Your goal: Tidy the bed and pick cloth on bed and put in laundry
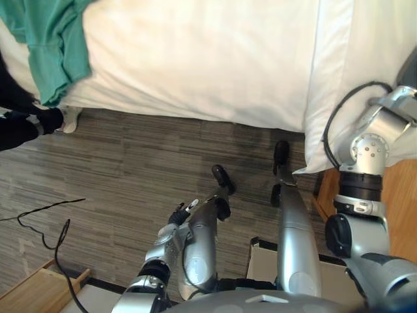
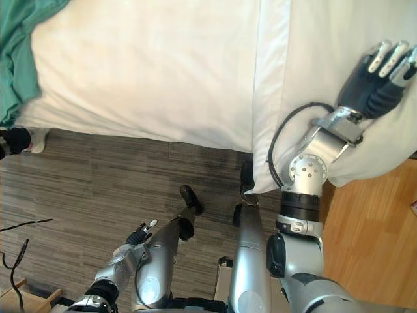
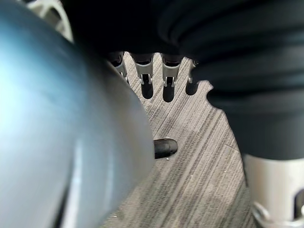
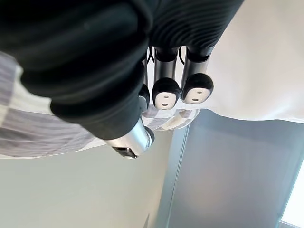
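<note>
Lying across the left side of the bed (image 1: 195,59), the green cloth (image 1: 55,45) drapes partly over the mattress edge, well apart from both hands. Right hand (image 2: 381,72) is over the white bedding (image 2: 313,39) at the bed's right end, fingers closed, holding nothing; contact with the bedding unclear. Left hand (image 2: 140,231) hangs low over the striped floor (image 1: 130,169), fingers relaxed, empty. A person's dark-clad leg (image 1: 19,124) and white shoe (image 1: 70,119) stand just below the cloth.
</note>
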Motion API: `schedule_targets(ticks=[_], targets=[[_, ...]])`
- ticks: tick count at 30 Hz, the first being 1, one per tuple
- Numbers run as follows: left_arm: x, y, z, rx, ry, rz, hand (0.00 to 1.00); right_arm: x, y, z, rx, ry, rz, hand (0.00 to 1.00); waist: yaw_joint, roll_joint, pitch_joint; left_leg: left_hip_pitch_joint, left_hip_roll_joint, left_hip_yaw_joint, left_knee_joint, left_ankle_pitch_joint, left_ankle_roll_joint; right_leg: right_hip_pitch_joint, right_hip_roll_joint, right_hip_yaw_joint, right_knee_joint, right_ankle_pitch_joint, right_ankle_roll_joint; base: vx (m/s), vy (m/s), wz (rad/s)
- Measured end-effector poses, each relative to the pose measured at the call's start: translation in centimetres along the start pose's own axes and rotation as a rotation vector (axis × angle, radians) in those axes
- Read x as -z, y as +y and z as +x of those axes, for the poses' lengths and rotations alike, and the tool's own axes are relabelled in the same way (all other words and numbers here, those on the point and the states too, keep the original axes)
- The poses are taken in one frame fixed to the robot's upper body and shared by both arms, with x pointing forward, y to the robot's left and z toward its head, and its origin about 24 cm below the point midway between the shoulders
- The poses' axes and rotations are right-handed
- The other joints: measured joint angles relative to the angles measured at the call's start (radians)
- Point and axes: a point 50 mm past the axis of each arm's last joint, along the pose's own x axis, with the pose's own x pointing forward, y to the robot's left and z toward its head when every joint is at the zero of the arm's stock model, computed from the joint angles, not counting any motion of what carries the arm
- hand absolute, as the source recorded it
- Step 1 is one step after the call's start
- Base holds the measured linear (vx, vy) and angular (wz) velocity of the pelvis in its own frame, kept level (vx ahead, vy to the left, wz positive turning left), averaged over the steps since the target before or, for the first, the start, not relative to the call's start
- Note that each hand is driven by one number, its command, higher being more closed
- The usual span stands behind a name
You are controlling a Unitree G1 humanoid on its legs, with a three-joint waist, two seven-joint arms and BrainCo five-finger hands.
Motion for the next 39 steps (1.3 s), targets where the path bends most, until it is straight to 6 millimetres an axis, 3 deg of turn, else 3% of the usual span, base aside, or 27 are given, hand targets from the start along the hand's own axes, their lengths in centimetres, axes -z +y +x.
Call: schedule_targets(ticks=[3, 6, 8, 9, 10, 12, 14, 16, 19, 20, 21, 22, 23, 26, 28, 31, 34, 36, 39], targets=[[-0.3, 0.1, 0.0, -0.008, -0.017, -0.098, 0.0, -3.5, -1.1, -1.3, 0.088, -0.093, -0.085, 1.0, -0.007, -0.009, 0.004, 0.008, -0.001, 0.027, 0.001, -0.011, 0.002, 0.011, 0.009, 0.021, -0.039, 0.026, 0.006, 0.02, 0.026, -0.24], [-0.7, -0.9, 0.1, 0.018, -0.035, -0.177, 0.0, -7.9, -3.7, -4.4, 0.304, -0.229, -0.178, 1.0, -0.028, -0.018, 0.004, 0.049, 0.0, 0.045, 0.011, -0.032, 0.005, 0.054, 0.012, 0.038, -0.06, 0.033, 0.012, 0.04, 0.038, -0.22], [-0.8, -2.2, 0.2, 0.066, -0.037, -0.218, 0.0, -11.6, -6.4, -8.9, 0.568, -0.291, -0.297, 1.0, -0.044, -0.021, 0.005, 0.078, 0.008, 0.056, 0.037, -0.057, 0.005, 0.086, 0.019, 0.049, -0.066, 0.032, 0.012, 0.05, 0.029, -0.27], [-0.9, -2.4, 0.3, 0.074, -0.034, -0.234, 0.0, -12.4, -6.9, -10.7, 0.646, -0.301, -0.326, 1.0, -0.055, -0.021, 0.004, 0.082, 0.014, 0.06, 0.05, -0.066, 0.006, 0.093, 0.021, 0.051, -0.066, 0.032, 0.012, 0.04, 0.015, -0.17], [-0.8, -2.7, 0.3, 0.088, -0.026, -0.24, 0.0, -12.9, -7.1, -11.8, 0.691, -0.306, -0.343, 0.0, -0.06, -0.022, 0.004, 0.086, 0.017, 0.064, 0.058, -0.072, 0.006, 0.097, 0.024, 0.053, -0.066, 0.032, 0.011, 0.03, 0.006, -0.22], [0.4, -3.9, 0.2, 0.151, 0.053, -0.251, 0.0, -14.9, -7.6, -15.2, 0.822, -0.292, -0.423, 0.0, -0.074, -0.022, 0.004, 0.128, 0.032, 0.078, 0.088, -0.095, 0.008, 0.139, 0.035, 0.062, -0.063, 0.023, 0.004, 0.03, -0.005, -0.26], [1.7, -4.3, 0.1, 0.188, 0.138, -0.244, 0.0, -15.7, -7.6, -17.1, 0.886, -0.211, -0.511, 0.0, -0.077, -0.028, 0.0, 0.168, 0.047, 0.076, 0.13, -0.115, 0.01, 0.181, 0.049, 0.066, -0.046, 0.004, 0.001, 0.01, -0.027, -0.23], [3.0, -3.9, -0.2, 0.195, 0.218, -0.228, 0.0, -14.9, -8.0, -19.0, 0.939, -0.022, -0.601, 0.0, -0.077, -0.065, -0.023, 0.187, 0.07, 0.073, 0.195, -0.13, 0.019, 0.204, 0.062, 0.083, -0.017, -0.025, 0.0, -0.02, -0.064, -0.28], [4.7, -3.9, -0.7, 0.219, 0.349, -0.187, 0.0, -12.9, -8.6, -22.2, 0.955, 0.504, -0.883, 0.0, -0.077, -0.105, -0.084, 0.223, 0.093, 0.044, 0.247, -0.155, 0.029, 0.248, 0.072, 0.077, 0.004, -0.052, -0.016, -0.02, -0.036, -0.14], [5.8, -3.6, -1.1, 0.222, 0.411, -0.164, 0.0, -12.1, -8.7, -24.1, 0.938, 0.732, -0.988, 0.0, -0.074, -0.114, -0.124, 0.247, 0.093, 0.045, 0.216, -0.18, 0.03, 0.258, 0.072, 0.055, 0.001, -0.053, -0.018, 0.0, -0.003, -0.08], [6.4, -3.5, -1.3, 0.231, 0.447, -0.156, 0.0, -11.8, -8.8, -25.1, 0.917, 0.849, -1.056, 0.0, -0.073, -0.117, -0.141, 0.263, 0.094, 0.047, 0.189, -0.195, 0.019, 0.266, 0.072, 0.041, -0.004, -0.053, -0.019, 0.0, 0.03, -0.02], [6.8, -3.3, -1.6, 0.249, 0.5, -0.13, 0.0, -11.4, -8.7, -27.5, 0.886, 1.067, -1.151, 0.0, -0.071, -0.132, -0.164, 0.29, 0.089, 0.052, 0.16, -0.184, 0.013, 0.29, 0.054, 0.004, -0.014, -0.054, -0.022, 0.01, 0.034, 0.14], [7.6, -3.0, -1.9, 0.265, 0.557, -0.074, 0.0, -11.6, -8.2, -30.2, 0.877, 1.252, -1.212, 0.0, -0.068, -0.133, -0.191, 0.321, 0.084, 0.05, 0.133, -0.175, 0.002, 0.33, 0.04, -0.029, -0.04, -0.052, -0.026, 0.02, 0.049, 0.2], [9.0, -1.7, -2.6, 0.225, 0.621, 0.039, 0.0, -13.3, -6.1, -35.8, 0.879, 1.603, -1.272, 0.0, -0.054, -0.119, -0.263, 0.398, 0.06, 0.043, 0.048, -0.147, -0.022, 0.42, 0.02, -0.074, -0.09, -0.042, -0.016, 0.07, 0.071, 0.21], [9.4, -1.1, -2.8, 0.156, 0.618, 0.056, 0.0, -15.1, -5.3, -37.4, 0.907, 1.71, -1.309, 0.0, -0.056, -0.112, -0.302, 0.445, 0.032, 0.035, -0.018, -0.122, -0.027, 0.458, 0.01, -0.081, -0.115, -0.03, 0.001, 0.13, 0.086, 0.24], [9.3, 0.5, -2.5, 0.002, 0.559, 0.064, 0.0, -16.2, -5.2, -37.9, 0.924, 1.744, -1.351, 0.0, -0.064, -0.11, -0.322, 0.518, 0.01, 0.009, -0.075, -0.102, -0.029, 0.533, 0.0, -0.11, -0.141, -0.028, 0.009, 0.14, 0.09, 0.27], [8.9, 4.1, -2.9, -0.152, 0.479, 0.046, 0.0, -16.5, -5.1, -38.5, 0.927, 1.799, -1.353, 0.0, -0.06, -0.12, -0.341, 0.58, 0.0, -0.012, -0.093, -0.1, -0.031, 0.58, -0.011, -0.134, -0.088, -0.084, 0.021, 0.1, 0.046, 0.27], [9.1, 6.5, -3.6, -0.225, 0.473, 0.092, 0.0, -16.6, -5.0, -38.8, 0.914, 1.841, -1.347, 0.0, -0.058, -0.129, -0.347, 0.605, -0.021, -0.028, -0.098, -0.1, -0.031, 0.564, -0.033, -0.126, 0.027, -0.158, 0.021, 0.04, -0.003, 0.23], [9.7, 8.6, -4.4, -0.299, 0.499, 0.167, 0.0, -16.6, -5.1, -39.2, 0.887, 1.908, -1.329, 0.0, -0.051, -0.14, -0.36, 0.618, -0.028, -0.068, -0.096, -0.1, -0.032, 0.559, -0.047, -0.127, 0.097, -0.214, 0.024, 0.07, -0.074, 0.22]])
